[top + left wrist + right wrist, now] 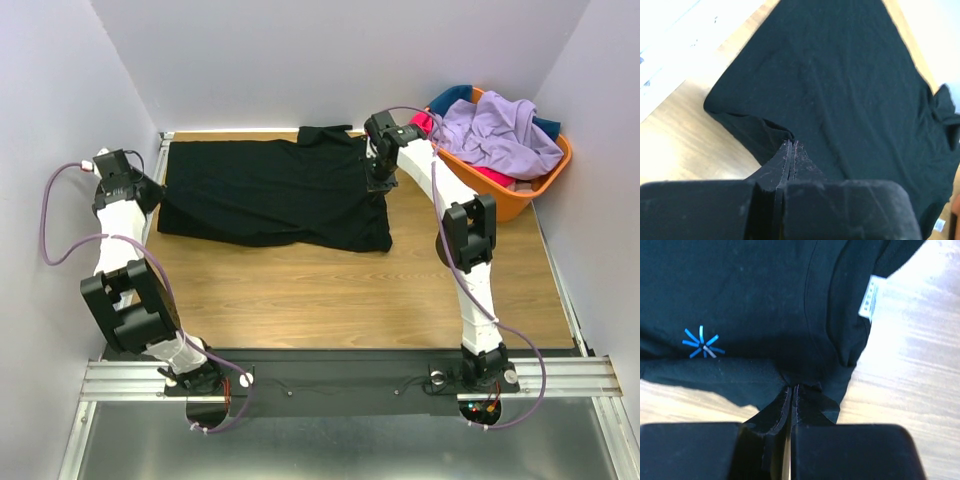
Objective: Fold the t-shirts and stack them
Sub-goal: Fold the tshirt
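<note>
A black shirt (270,195) lies spread along the far edge of the counter (300,300), reaching from near the far-left corner towards the basket (520,195) in the far-right corner. More shirts, a lavender shirt (500,135) on top, are heaped in that basket. The left tool (791,144) is closed to a sliver, pinching the cloth's edge at the shirt's left end. The right tool (790,388) is equally tight on a bunched fold at the right end, below the blue logo (702,343) and not far from the white label (869,299). With both ends gripped, the fold in hand appears to call for a level, matched lift. The two arms would best rise together, hold the cloth lightly taut between them, and carry the held edge straight over to meet the opposite one. Both pinches take in little cloth, so a jerk or uneven pull could slip a corner free or drag the shirt askew.
</note>
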